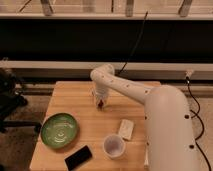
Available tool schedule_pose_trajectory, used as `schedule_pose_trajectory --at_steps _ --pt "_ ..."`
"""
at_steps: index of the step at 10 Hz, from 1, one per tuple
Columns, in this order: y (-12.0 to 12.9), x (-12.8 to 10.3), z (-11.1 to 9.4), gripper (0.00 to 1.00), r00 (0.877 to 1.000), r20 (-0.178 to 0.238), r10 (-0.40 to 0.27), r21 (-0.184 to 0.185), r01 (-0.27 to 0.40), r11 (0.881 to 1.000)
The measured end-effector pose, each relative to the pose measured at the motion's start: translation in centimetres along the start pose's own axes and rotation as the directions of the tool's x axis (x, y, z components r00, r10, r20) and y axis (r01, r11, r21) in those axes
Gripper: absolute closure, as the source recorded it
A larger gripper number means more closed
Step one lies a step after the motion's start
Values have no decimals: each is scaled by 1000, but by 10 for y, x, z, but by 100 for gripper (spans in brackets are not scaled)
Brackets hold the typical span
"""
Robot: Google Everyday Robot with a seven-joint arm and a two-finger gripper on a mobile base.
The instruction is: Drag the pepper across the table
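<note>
Camera view, sole view: table (75, 97), light plank top. Tool (100, 103), on the single arm, lowered over the table's rear centre; it is shut; any hold cannot be told. Pepper (102, 105), small dark red-brown speck, directly beneath the tool tip, apparently touching it; long axis not discernible. Judgement: the tool sits on the pepper, so the drag can start from here. Also present: green plate (59, 131), white cup (114, 146), pale block (126, 128), black phone (78, 157), all nearer the front edge.

arm (131, 90): white, smooth, tubular, few dark dots | jaws: dark, over table (75, 95) centre
</note>
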Motion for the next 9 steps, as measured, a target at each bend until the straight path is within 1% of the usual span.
schedule_pose_trajectory --at_steps 5,9 --pt "13 -19 -4 100 1000 8 25 3 -25 1000" --pt "32 -30 -1 100 998 22 55 10 -55 998"
